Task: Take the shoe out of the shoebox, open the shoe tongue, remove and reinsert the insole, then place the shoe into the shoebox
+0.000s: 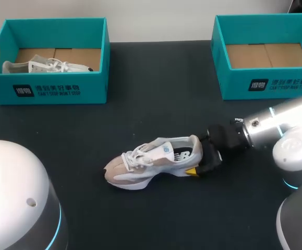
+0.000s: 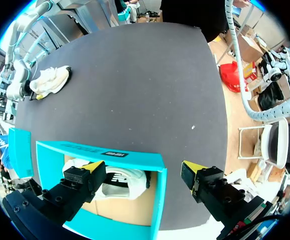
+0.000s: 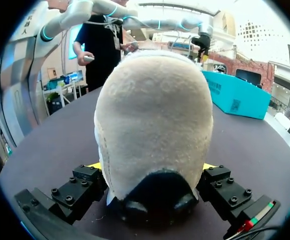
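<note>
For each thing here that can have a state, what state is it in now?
table shoe: upright on its sole, heel gripped.
boxed shoe: lying inside the left box.
left box: open, holds one shoe.
right box: open, only its cardboard floor shows.
left end effector: open, over the left box's wall.
right end effector: shut on the table shoe's heel.

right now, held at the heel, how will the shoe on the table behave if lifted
Probably light: the shoe looks like a mesh-and-foam runner. Gripped only at the heel by the right gripper, the toe will likely droop. The soft, padded-looking heel may squash, so the grip could slip.
</note>
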Robot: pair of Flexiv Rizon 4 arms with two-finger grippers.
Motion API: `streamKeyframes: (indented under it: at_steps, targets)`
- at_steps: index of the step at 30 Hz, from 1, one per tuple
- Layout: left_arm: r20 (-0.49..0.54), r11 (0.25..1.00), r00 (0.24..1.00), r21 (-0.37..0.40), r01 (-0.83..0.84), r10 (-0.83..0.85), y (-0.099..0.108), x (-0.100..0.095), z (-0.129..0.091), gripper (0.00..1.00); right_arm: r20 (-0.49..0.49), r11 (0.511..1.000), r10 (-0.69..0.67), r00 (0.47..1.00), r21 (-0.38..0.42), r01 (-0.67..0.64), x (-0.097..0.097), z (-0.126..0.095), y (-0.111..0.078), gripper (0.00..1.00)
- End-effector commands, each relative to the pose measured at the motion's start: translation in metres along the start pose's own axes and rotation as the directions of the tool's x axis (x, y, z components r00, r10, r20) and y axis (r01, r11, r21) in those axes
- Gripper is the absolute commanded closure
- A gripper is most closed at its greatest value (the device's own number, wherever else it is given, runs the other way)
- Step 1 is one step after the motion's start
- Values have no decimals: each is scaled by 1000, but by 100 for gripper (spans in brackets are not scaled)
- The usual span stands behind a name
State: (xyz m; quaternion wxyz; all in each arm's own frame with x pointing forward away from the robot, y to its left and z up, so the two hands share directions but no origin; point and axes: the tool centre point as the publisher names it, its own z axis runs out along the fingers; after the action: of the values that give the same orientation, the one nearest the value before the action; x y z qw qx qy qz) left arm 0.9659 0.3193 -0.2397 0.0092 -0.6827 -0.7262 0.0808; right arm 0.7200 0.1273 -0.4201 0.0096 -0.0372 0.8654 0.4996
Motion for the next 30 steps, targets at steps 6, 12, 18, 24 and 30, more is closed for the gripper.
streamKeyframes:
  at_steps: [6,12,18,24,30]
  targets:
    - [-2,1000,1000,-2,0,0,-1,0,0,0,107,1000,22,994,18,-24,10,-8,1,100]
    - [-2,1000,1000,-2,0,0,-1,0,0,0,133,999,37,990,13,-39,9,-9,-3,100]
    - [-2,1000,1000,-2,0,0,-1,0,0,0,150,999,43,988,17,-46,10,-16,-4,100]
    - [-2,1000,1000,-2,0,0,-1,0,0,0,145,999,40,989,26,-44,10,-20,-3,100]
    - [-2,1000,1000,-2,0,0,-1,0,0,0,148,999,40,988,23,-44,9,-19,-2,100]
